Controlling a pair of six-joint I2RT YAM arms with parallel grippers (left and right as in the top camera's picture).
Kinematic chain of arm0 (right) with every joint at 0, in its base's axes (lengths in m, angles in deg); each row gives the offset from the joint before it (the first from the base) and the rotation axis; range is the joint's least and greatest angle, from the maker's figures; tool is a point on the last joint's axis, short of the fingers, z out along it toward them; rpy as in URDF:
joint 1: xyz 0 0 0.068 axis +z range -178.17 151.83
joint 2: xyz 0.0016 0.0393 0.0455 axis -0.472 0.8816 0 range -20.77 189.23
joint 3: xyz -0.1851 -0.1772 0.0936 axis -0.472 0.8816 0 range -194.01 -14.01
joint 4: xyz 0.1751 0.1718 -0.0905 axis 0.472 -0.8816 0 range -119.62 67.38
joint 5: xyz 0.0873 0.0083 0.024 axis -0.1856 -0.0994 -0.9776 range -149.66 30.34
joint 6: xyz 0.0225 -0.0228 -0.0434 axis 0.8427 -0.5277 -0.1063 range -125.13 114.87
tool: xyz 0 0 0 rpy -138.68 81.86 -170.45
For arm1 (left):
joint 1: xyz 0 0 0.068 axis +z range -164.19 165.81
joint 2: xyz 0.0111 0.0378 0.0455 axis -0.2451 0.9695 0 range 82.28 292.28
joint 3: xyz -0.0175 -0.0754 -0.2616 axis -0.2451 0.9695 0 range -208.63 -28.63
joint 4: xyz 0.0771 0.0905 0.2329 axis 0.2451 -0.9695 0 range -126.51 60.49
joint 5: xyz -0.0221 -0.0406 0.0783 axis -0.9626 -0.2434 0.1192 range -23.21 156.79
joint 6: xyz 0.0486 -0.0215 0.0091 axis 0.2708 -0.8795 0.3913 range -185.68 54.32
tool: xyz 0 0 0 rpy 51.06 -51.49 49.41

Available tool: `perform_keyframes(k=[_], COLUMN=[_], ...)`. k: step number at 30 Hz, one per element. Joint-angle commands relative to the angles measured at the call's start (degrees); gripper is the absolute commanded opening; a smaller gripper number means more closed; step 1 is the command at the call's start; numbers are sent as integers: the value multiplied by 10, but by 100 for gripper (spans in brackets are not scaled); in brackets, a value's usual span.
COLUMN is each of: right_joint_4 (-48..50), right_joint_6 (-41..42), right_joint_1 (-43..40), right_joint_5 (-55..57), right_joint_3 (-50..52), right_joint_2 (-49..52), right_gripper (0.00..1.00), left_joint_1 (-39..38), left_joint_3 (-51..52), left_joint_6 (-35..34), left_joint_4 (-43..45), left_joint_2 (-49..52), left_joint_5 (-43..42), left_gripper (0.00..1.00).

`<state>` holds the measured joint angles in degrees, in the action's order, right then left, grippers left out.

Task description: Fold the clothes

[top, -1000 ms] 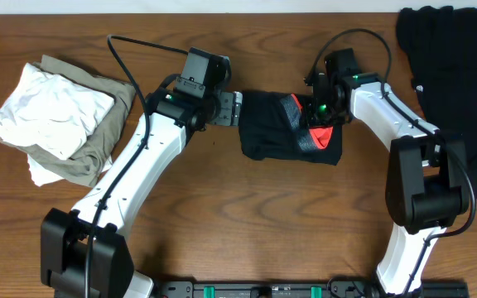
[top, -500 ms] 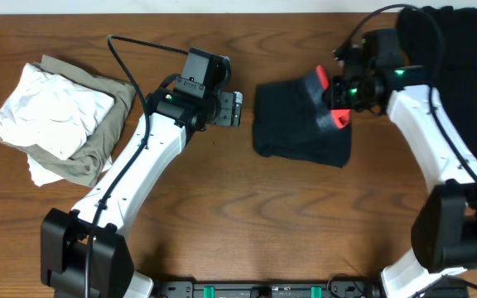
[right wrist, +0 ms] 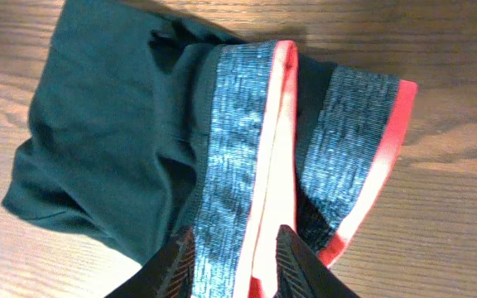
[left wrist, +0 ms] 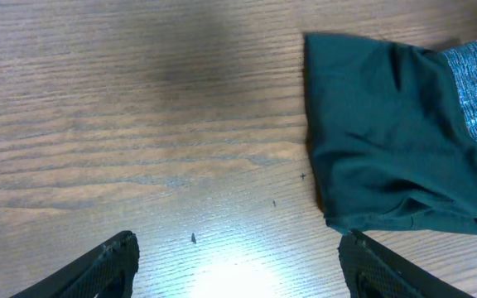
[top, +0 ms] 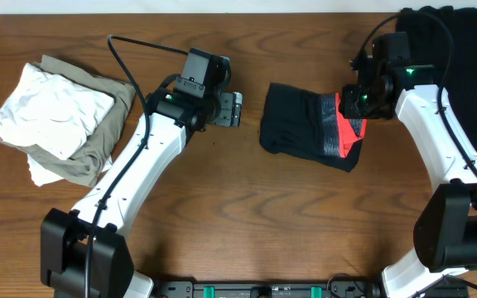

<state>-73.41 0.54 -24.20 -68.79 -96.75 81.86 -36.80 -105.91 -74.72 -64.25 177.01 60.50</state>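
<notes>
The navy-black leggings (top: 301,128) lie folded on the table's middle right, with the coral-red and grey waistband (top: 339,136) at their right end. My right gripper (top: 356,101) is at the waistband's far edge. In the right wrist view the gripper (right wrist: 238,261) has its fingers (right wrist: 180,261) part open above the grey and coral band (right wrist: 247,165), not gripping it. My left gripper (top: 232,109) is open and empty, just left of the leggings. In its wrist view the gripper (left wrist: 238,273) hovers over bare wood, with the leggings (left wrist: 387,157) ahead to the right.
A white garment (top: 52,112) lies on an olive-grey one (top: 114,124) at the left of the table. Other black garments (top: 454,74) are spread at the far right, just behind my right arm. The wooden table (top: 247,207) shows in front.
My right gripper has dragged the leggings to the right, away from the left gripper, and the waistband now lies down at the right end. The left arm has not moved.
</notes>
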Motion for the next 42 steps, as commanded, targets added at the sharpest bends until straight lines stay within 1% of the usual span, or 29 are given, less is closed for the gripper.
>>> perform_keyframes(k=[1,5,10,18,27,32,38,39,41,42], right_joint_4=[-5,-2,22,29,33,6,22,26,36,38], right_joint_6=[1,27,29,31,31,39,53,53,52,52], right_joint_1=[-4,-7,0,1,1,1,3,3,5,4], right_joint_5=[16,15,-45,-46,-43,-33,-37,-45,-69,-76], right_joint_3=[-3,7,23,23,23,23,23,23,23,23], right_joint_2=[6,23,67,124,129,129,129,129,129,129], right_gripper=[32,31,28,27,28,29,31,29,19,9], left_joint_1=[0,0,0,0,0,0,0,0,0,0], left_joint_3=[1,1,1,1,1,1,1,1,1,1], left_joint_6=[-3,-3,-3,-3,-3,-3,-3,-3,-3,-3], left_joint_4=[-6,-11,-10,-11,-11,-11,-11,-11,-11,-11], left_joint_2=[3,3,3,3,3,3,3,3,3,3], left_joint_5=[-6,-6,-6,-6,-6,-6,-6,-6,-6,-6], left_gripper=[80,79,80,79,80,79,80,79,79,79])
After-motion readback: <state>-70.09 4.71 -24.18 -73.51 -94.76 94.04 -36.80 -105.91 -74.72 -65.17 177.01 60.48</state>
